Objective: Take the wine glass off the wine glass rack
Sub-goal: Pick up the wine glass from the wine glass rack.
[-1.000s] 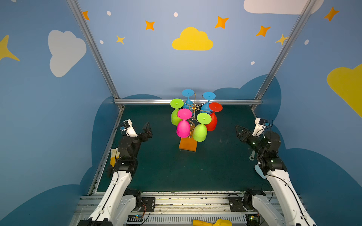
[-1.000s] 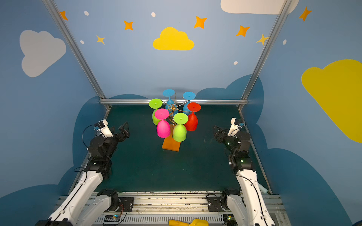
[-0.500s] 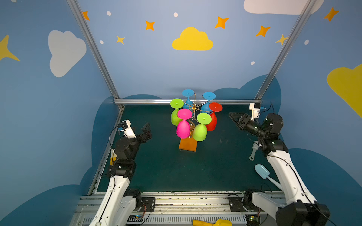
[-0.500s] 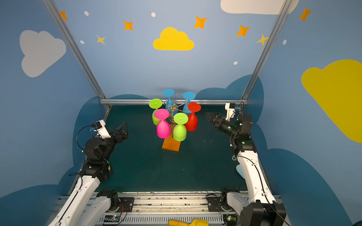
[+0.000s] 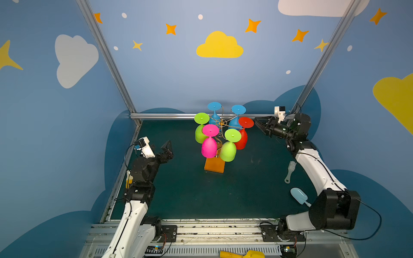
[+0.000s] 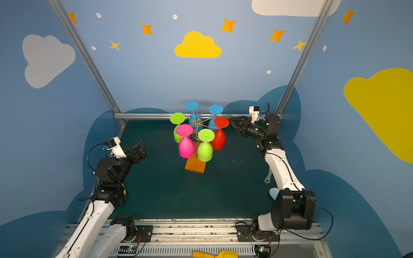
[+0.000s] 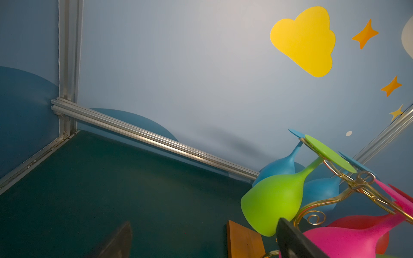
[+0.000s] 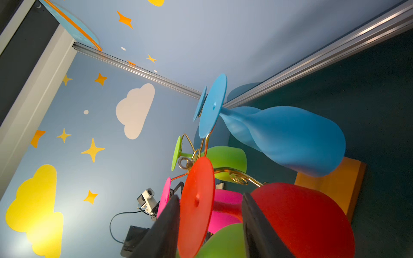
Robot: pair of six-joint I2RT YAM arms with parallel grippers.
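So: red wine glass [image 5: 243, 136] hangs bowl-down on the wine glass rack [image 5: 214, 167], crowded by five other glasses [image 5: 228, 151]. Right gripper [image 5: 259, 126] sits just beside it, jaws half apart, empty. Risk: a sideways pull snags the wire, tipping the rack or knocking neighbours. Left gripper [image 5: 165, 149] is wide and well apart.

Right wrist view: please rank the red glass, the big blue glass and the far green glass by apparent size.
1-2. The red glass and the big blue glass: about alike; the red one is nearest the camera and cut off, so unranked.
3. The far green glass: clearly smallest.
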